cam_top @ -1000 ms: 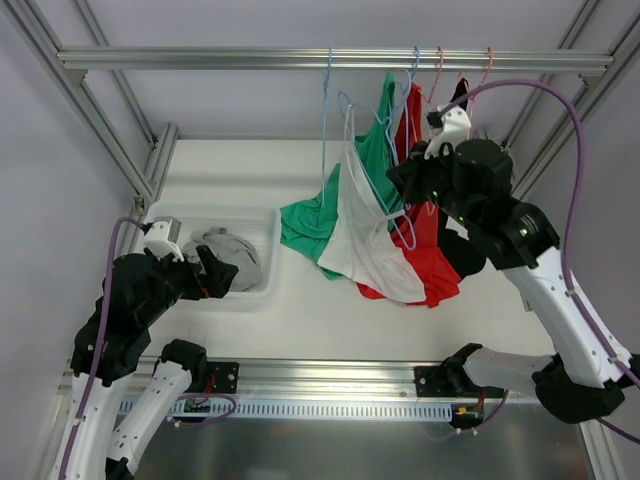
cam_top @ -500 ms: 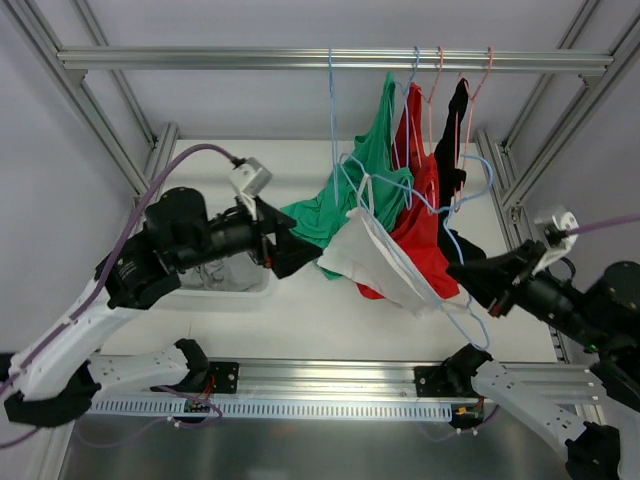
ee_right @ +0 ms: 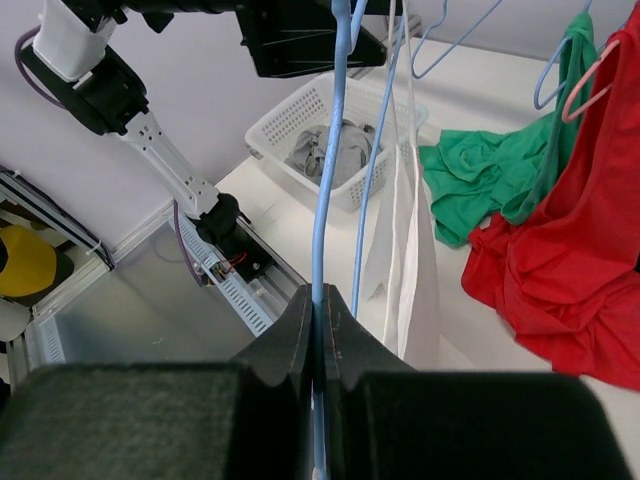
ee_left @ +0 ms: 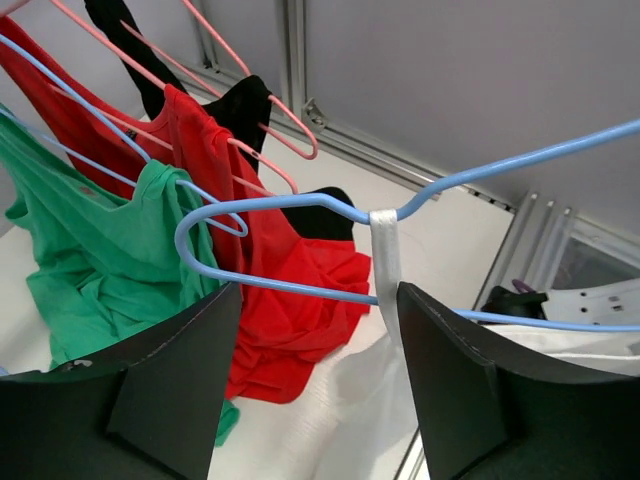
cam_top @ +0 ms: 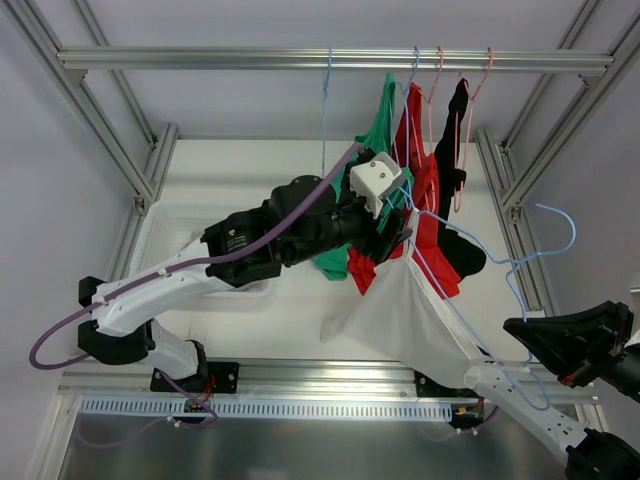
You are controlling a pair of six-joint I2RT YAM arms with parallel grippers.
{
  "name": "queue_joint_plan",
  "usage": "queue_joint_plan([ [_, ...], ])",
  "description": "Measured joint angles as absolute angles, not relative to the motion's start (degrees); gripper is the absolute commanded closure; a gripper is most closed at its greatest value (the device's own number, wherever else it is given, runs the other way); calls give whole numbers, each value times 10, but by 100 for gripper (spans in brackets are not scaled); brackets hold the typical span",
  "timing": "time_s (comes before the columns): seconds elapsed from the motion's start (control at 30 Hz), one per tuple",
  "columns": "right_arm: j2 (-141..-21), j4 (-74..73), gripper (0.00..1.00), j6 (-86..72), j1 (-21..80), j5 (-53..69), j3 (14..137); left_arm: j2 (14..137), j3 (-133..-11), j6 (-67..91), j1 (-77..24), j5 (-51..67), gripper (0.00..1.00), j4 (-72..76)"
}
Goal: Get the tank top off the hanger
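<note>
Since half a second ago the left arm swings further in to mid-table and the right arm drops back to the near right corner, dragging the blue hanger (cam_top: 470, 232) with it, so the white tank top (cam_top: 400, 320) is now pulled out long instead of bunched by the red top (cam_top: 428, 190). Right gripper (cam_top: 512, 326) has its fingers pressed together on the blue hanger wire, clear in the wrist view (ee_right: 318, 300). The hanger's hook hangs free out to the right, well away from the rail (cam_top: 250, 58). Left gripper (ee_left: 318, 295) is spread, one finger on each side of the tank top's white strap (ee_left: 385, 250), which loops over the hanger wire between them; the fingers look apart from the strap, not pinching it. The tank top is still on the hanger, its body draping down from the wire toward the near table edge between the two arms. A green top (ee_left: 100, 270), the red top and a black garment (cam_top: 455, 130) hang from the rail behind, the latter two on pink hangers (ee_left: 270, 110). A white basket (ee_right: 330, 110) with grey cloth in it sits on the left of the table (cam_top: 250, 170), partly hidden by the left arm in the top view.
</note>
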State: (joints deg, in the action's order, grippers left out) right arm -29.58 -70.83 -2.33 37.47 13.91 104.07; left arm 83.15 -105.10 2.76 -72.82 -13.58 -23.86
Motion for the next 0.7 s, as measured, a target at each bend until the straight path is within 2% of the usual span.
queue_joint_plan([
  [0.1,-296,-723,100,-23,375,136,1043,851,-1053,15,-728,-147,48,-239],
  [0.33,-296,-731,100,-22,375,129,1042,859,-1058,4,-728,-157,48,-239],
  [0.43,-296,-731,100,-21,375,124,1040,859,-1058,4,-728,-155,57,-238],
  [0.47,-296,-731,100,-21,375,123,1039,859,-1058,5,-728,-154,65,-238],
  [0.67,-296,-727,100,-21,375,123,1022,865,-1058,4,-728,-154,71,-237],
  [0.7,-296,-727,100,-21,375,123,1019,866,-1058,4,-728,-154,77,-235],
])
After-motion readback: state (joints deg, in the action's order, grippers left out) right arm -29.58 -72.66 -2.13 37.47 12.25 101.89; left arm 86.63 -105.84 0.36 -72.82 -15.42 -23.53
